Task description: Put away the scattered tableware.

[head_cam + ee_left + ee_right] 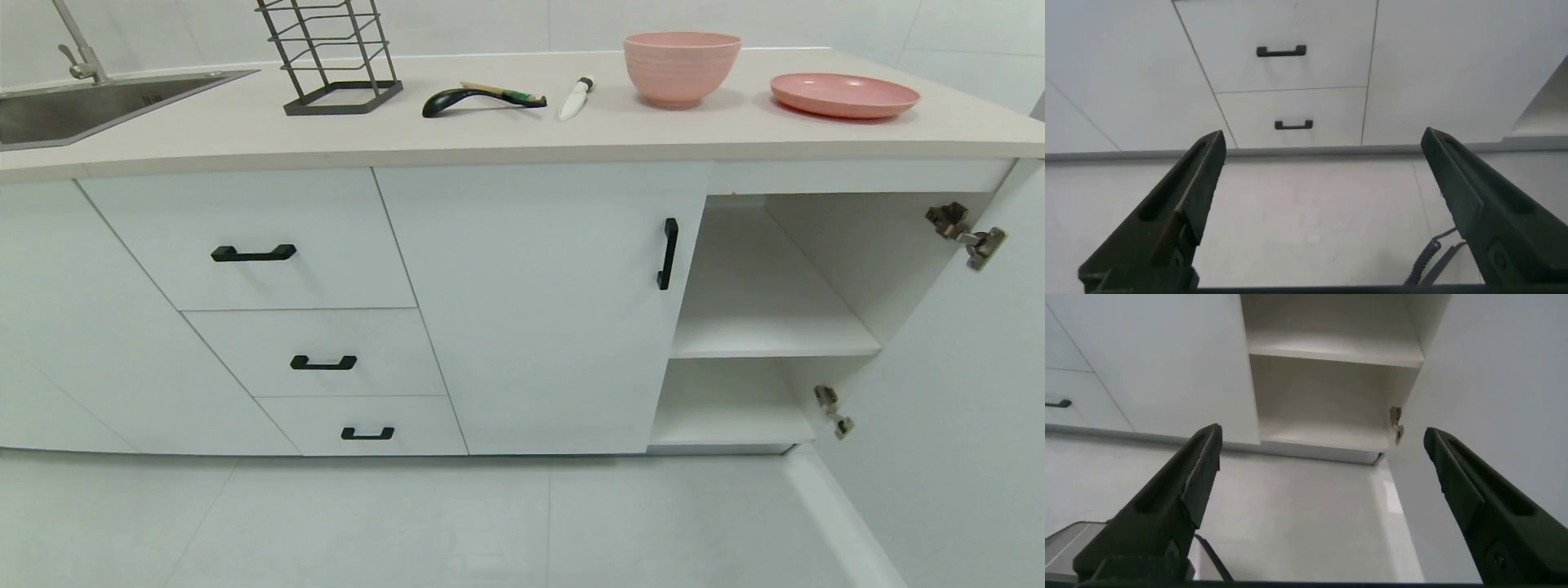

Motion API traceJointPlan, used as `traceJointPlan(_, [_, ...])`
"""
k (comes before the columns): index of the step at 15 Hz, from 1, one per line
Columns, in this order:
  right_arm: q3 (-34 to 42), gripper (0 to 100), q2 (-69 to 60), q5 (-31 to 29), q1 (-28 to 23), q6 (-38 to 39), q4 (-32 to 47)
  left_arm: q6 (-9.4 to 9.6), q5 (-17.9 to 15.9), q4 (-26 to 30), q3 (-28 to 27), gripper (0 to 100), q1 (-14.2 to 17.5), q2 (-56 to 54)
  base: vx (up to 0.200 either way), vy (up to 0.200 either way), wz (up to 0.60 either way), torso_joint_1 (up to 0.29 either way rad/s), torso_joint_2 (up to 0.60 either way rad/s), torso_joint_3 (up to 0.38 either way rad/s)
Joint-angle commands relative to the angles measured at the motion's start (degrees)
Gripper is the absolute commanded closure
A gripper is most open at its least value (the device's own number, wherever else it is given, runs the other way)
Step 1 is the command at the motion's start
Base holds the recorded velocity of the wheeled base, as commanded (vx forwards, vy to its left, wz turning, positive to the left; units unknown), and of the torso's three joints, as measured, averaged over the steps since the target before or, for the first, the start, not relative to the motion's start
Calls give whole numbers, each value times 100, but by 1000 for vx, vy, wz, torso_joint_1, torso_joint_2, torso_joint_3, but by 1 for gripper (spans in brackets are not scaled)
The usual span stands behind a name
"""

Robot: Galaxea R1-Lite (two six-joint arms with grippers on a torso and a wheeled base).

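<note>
On the countertop stand a pink bowl and, to its right, a pink plate. Left of the bowl lie a white-handled knife, a black spoon and a wooden utensil with a green end. A black wire rack stands further left. My left gripper is open, held low over the floor facing the lower drawers. My right gripper is open too, low before the open cabinet. Nothing sits between either pair of fingers.
A sink with a tap is set in the counter's far left. The right cabinet door stands wide open, showing two bare shelves. The middle door and three drawers with black handles are closed. Tiled floor lies in front.
</note>
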Motion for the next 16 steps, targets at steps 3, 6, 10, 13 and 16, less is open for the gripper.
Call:
traceJointPlan(3, [0, 0, -18, -44, 1, 32, 31, -44, -45, 16, 38, 0, 30, -126, 0, 0, 0, 0, 0, 0])
traceJointPlan(6, [0, 0, -18, -149, 1, 164, 39, -272, -36, 16, 38, 0, 38, -126, 0, 0, 0, 0, 0, 0])
traceJointPlan(10, [0, 0, -18, -167, 1, 172, 39, -598, 131, -1, 38, 0, 38, -126, 0, 0, -300, 0, 4, 1])
traceJointPlan(13, [0, 0, -18, -176, 1, 190, 39, -580, 140, -1, 38, 0, 30, -126, 0, 0, -200, 2, -1, 2])
traceJointPlan(16, [0, 0, -18, -211, 1, 234, 39, -589, 140, -1, 38, 0, 30, -126, 0, 0, 0, 0, 0, 0])
